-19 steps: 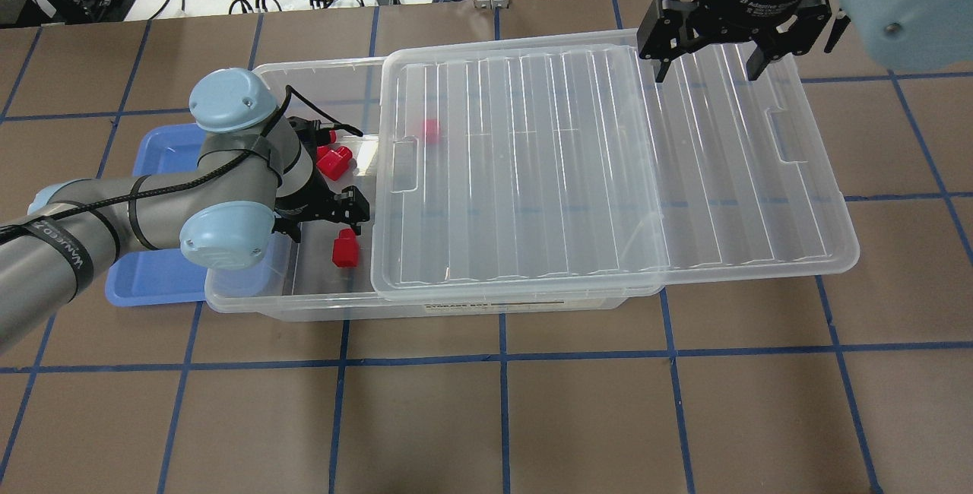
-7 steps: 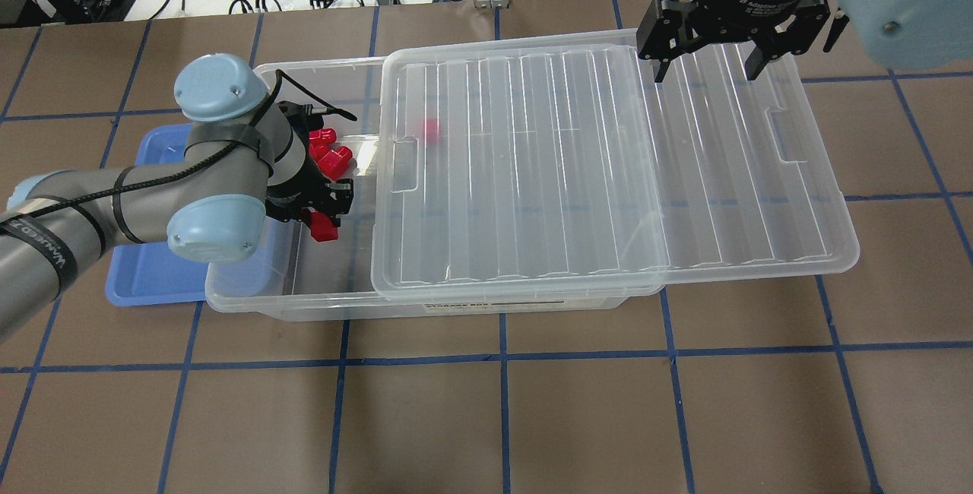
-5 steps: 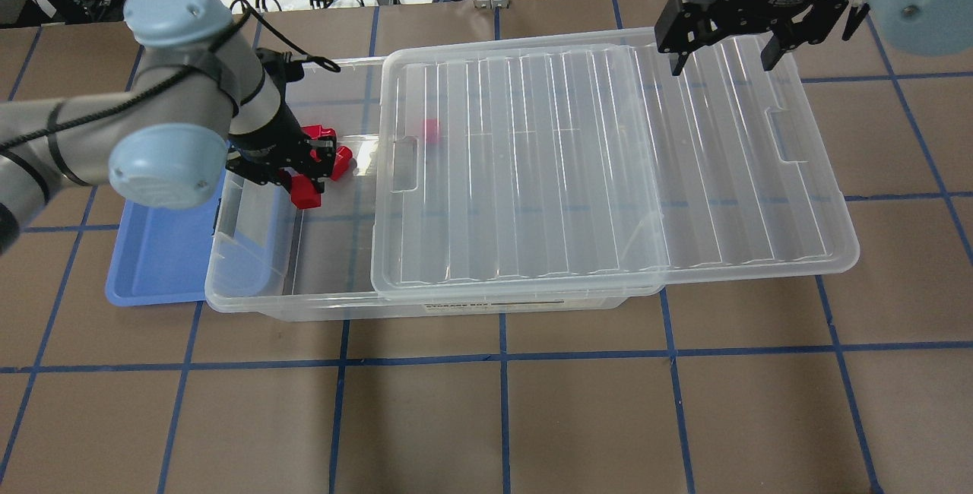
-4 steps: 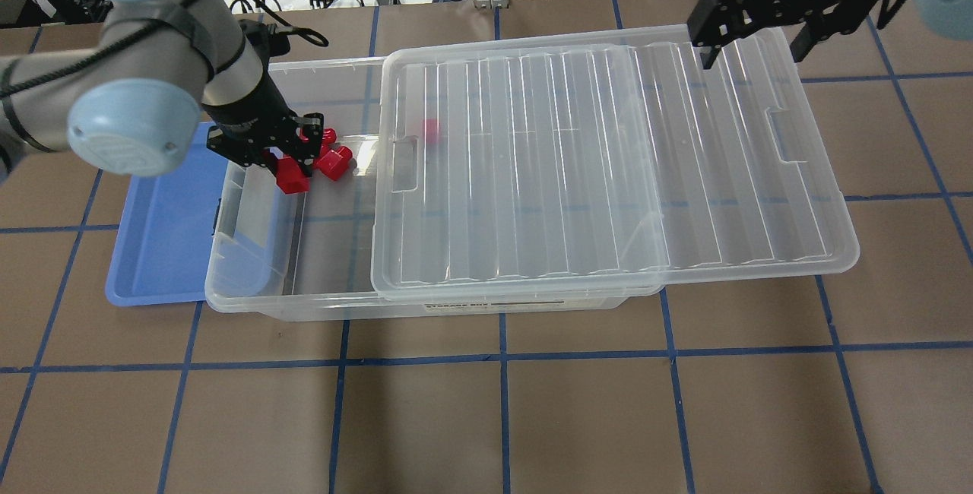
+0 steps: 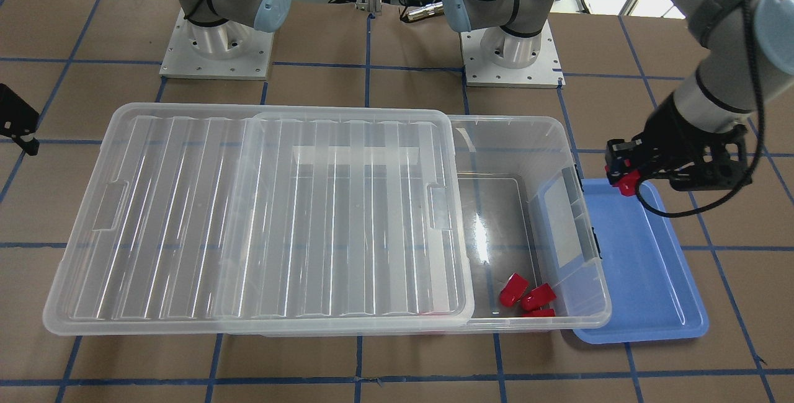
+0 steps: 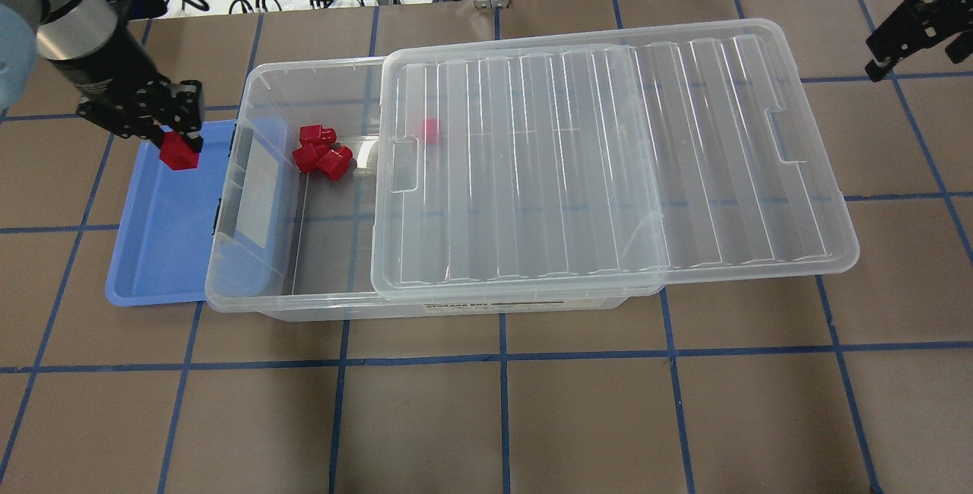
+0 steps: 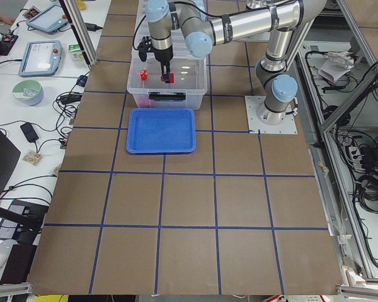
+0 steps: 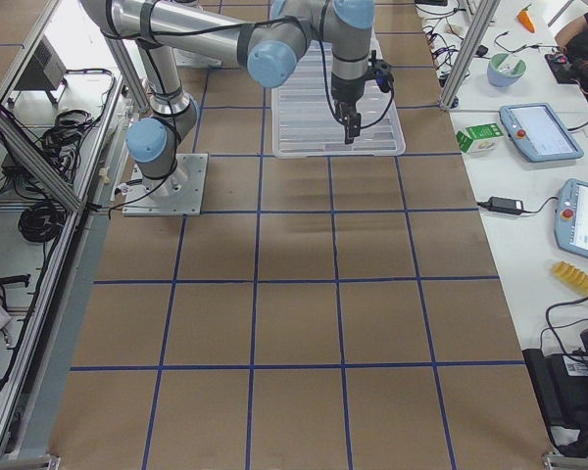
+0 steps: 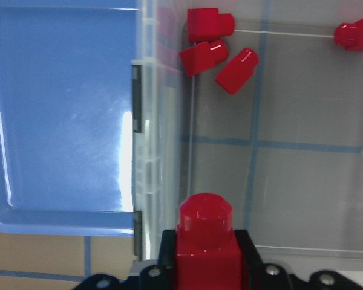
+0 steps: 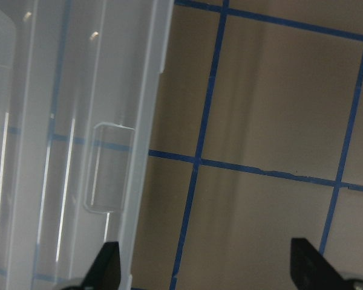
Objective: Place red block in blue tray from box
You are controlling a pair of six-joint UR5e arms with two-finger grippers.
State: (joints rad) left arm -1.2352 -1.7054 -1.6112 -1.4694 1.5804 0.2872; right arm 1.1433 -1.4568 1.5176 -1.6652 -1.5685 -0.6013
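Red block [image 6: 179, 153]: small, glossy, squarish with a rounded stub. It is pinched in the left claw [image 6: 176, 146], stub pointing away from the claw, raised over the blue tray's 12 o'clock end in the overhead view.
Blue tray [image 6: 163, 251]: shallow, light blue, rounded corners. It lies flat on the worktop [image 6: 532, 418], just beside the box's 9 o'clock end.
Box [image 6: 289, 310]: clear bin, its ribbed lid [image 6: 608, 159] slid toward 3 o'clock, its 9 o'clock end uncovered.

At the overhead view's left the blue tray [image 6: 160, 251] lies open, save its upper corner under the left gripper [image 6: 179, 144] and red block [image 6: 180, 156]. The box [image 6: 319, 304] wall rises alongside; its lid [image 6: 608, 159] leaves only the left end open.
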